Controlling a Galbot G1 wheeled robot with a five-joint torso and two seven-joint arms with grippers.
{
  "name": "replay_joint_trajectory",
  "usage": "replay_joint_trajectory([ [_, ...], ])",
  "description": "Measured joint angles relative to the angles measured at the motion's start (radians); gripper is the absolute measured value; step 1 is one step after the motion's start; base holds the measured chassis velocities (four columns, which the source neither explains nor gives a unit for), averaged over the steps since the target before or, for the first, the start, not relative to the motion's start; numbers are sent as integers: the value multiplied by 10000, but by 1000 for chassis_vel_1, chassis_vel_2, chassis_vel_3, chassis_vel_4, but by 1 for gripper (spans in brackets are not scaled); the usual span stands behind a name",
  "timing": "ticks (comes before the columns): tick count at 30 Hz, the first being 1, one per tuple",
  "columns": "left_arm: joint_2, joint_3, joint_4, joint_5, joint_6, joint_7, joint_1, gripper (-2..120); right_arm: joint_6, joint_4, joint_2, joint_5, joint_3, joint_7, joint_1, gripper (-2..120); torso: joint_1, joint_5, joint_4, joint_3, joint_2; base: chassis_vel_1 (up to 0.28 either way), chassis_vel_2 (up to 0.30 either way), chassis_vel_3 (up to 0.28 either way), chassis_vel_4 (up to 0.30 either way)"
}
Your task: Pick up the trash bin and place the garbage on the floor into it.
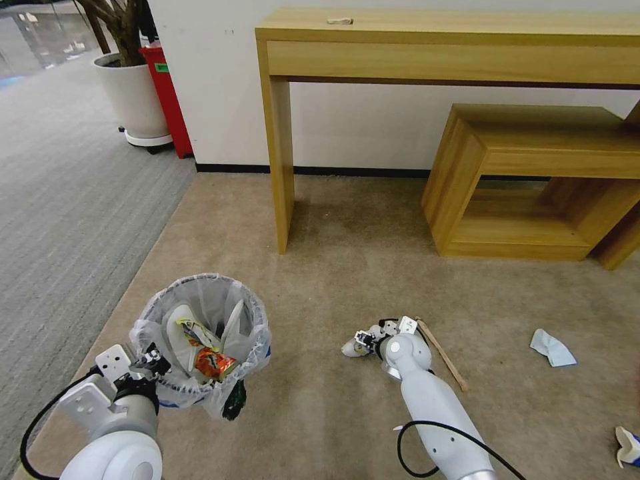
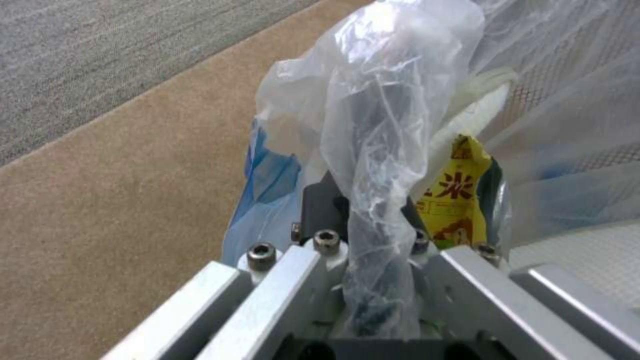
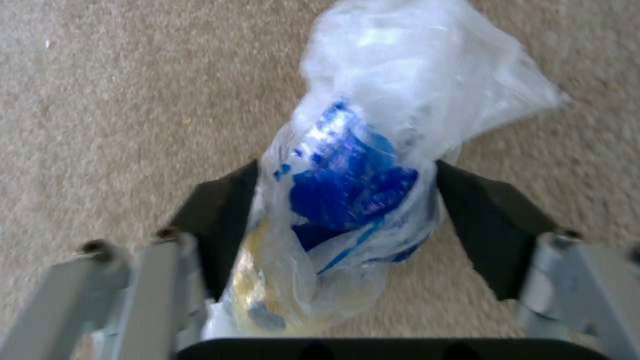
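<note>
The trash bin [image 1: 257, 328], white with a translucent white liner, is at the lower left of the head view and holds a white slipper [image 1: 177, 328], a red snack packet [image 1: 213, 363] and a yellow packet [image 2: 457, 200]. My left gripper [image 1: 151, 363] [image 2: 373, 220] is shut on the bin's liner-covered near rim. My right gripper [image 1: 363, 341] [image 3: 347, 215] is low over the beige carpet, open, with its dark fingers [image 3: 220, 220] on either side of a clear crumpled wrapper with blue print [image 3: 360, 190].
A wooden stick [image 1: 443, 355] lies just right of my right wrist. A pale blue tissue [image 1: 552, 348] and a blue-white cup [image 1: 627, 445] lie farther right. A wooden console table [image 1: 280, 153] and a low wooden bench [image 1: 527, 180] stand ahead. Grey ribbed carpet [image 1: 60, 200] runs along the left.
</note>
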Motion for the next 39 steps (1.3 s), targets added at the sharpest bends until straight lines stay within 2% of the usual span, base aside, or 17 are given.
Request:
replay_joint_trajectory([
  [6,58,7,64,0,-2,3,-13,0,283,-715,260,-658,130,-617,364,42,0,0,0,0,0,0,0,0,0],
  [8,69,4,74,0,-2,4,-16,0,305,-779,288,-727,147,-681,397,39,0,0,0,0,0,0,0,0,0],
  [9,85,2,93,0,-3,5,-27,0,337,-839,327,-830,166,-762,433,32,0,0,0,0,0,0,0,0,0],
  [13,99,3,117,0,-2,5,-51,0,357,-818,325,-910,163,-838,418,22,0,1,1,0,0,0,0,0,0],
  [16,101,33,152,3,-2,6,-62,0,419,-554,170,-945,108,-893,231,6,0,1,0,-1,0,0,0,0,0],
  [21,104,80,163,6,-2,5,-37,0,1132,143,-203,-881,-185,-1096,-225,0,0,3,1,0,0,0,0,0,0],
  [24,87,168,249,46,-12,19,0,0,2273,2458,-960,-170,-687,-1557,-1167,0,0,2,-2,-1,0,0,0,0,0],
  [25,87,168,249,46,-12,19,0,0,2273,2458,-960,-170,-687,-1557,-1167,0,0,2,-2,-1,0,0,0,0,0],
  [27,43,245,337,136,-42,40,26,0,2832,4039,-1378,234,-851,-1917,-1670,0,0,3,-2,-1,0,0,0,0,0],
  [28,43,245,337,136,-42,40,26,0,2832,4039,-1378,234,-851,-1917,-1670,0,0,3,-2,-1,0,0,0,0,0],
  [29,-37,390,412,193,-66,46,38,0,3238,5694,-1761,684,-906,-2523,-2060,0,-1,3,0,-2,0,0,0,0,0],
  [31,-148,572,449,203,-69,53,33,0,3595,6928,-2015,992,-919,-3288,-2283,0,0,-2,-1,-2,1,0,0,0,0],
  [32,-148,572,449,203,-69,53,33,0,3595,6928,-2015,992,-919,-3288,-2283,0,0,-2,-1,-2,1,0,0,0,0],
  [35,-301,867,461,215,-70,55,21,0,4276,8276,-2342,1404,-1040,-5390,-2494,0,-1,2,-1,-2,2,0,0,0,0],
  [36,-301,867,461,215,-70,55,21,0,4276,8276,-2342,1404,-1040,-5390,-2494,0,-1,2,-1,-2,2,0,0,0,0],
  [38,-307,1023,461,375,-89,91,43,0,4920,8489,-2404,1533,-1286,-6899,-2592,0,-1,1,-1,-2,1,0,0,0,0],
  [39,-307,1023,461,375,-89,91,43,0,4920,8489,-2404,1533,-1286,-6899,-2592,0,-1,1,-1,-2,1,0,0,0,0],
])
